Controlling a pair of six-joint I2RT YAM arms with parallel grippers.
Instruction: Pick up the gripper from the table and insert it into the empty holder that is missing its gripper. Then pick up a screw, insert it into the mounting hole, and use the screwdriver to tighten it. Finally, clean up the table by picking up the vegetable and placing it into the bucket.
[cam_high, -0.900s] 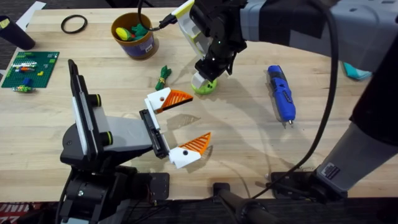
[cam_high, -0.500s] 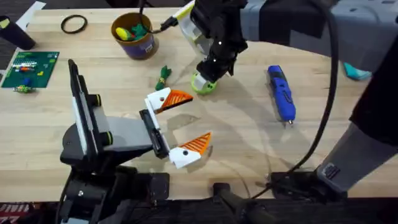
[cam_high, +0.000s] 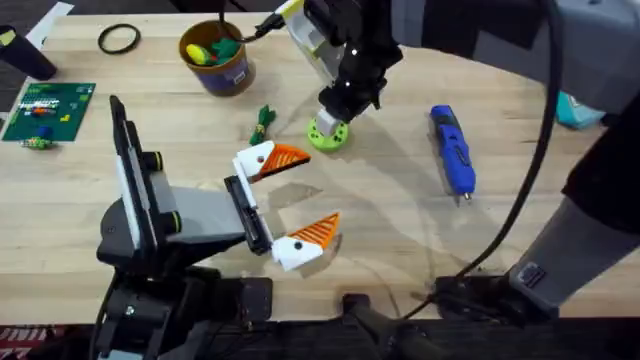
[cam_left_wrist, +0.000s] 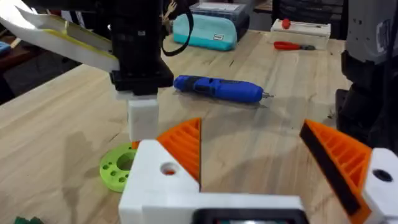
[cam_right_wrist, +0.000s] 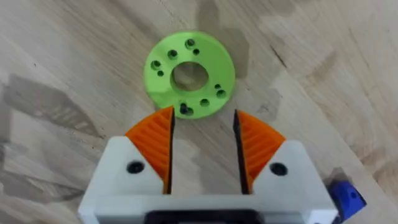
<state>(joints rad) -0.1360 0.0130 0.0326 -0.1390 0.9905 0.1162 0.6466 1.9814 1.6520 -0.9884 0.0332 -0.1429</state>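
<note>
Right gripper (cam_right_wrist: 203, 146) has its fingers a bit apart with nothing between them: two ribbed orange wedge pads (cam_right_wrist: 155, 146) on chunky white plastic bodies. It hangs just above the lime-green ring (cam_right_wrist: 189, 74), a flat disc with a big centre hole and a scatter of small holes around it; there's a little dark thing sitting in one of the holes nearest the pads, can't tell if it's a screw. In the overhead view the ring (cam_high: 329, 133) lies on the pale wooden table (cam_high: 400, 220) right under that gripper (cam_high: 335, 103).

Left gripper (cam_high: 285, 205) is spread wide and empty, same orange ribbed wedges on white, sitting low over the table nearer the arm bases.

The screwdriver (cam_high: 451, 150) is a smooth bright blue pen shape with a thin metal tip, lying flat out on the right side, well apart from the ring. The vegetable (cam_high: 263, 122) is the small dark-green knobbly bit lying on the table between the ring and the bucket (cam_high: 216, 57), just beside the left gripper's far finger. The bucket is round, dark blue with a yellow rim, and has some green and yellow stuff in it.

Farther left there's a black ring (cam_high: 119, 39) and a green studded baseplate (cam_high: 48, 108).
</note>
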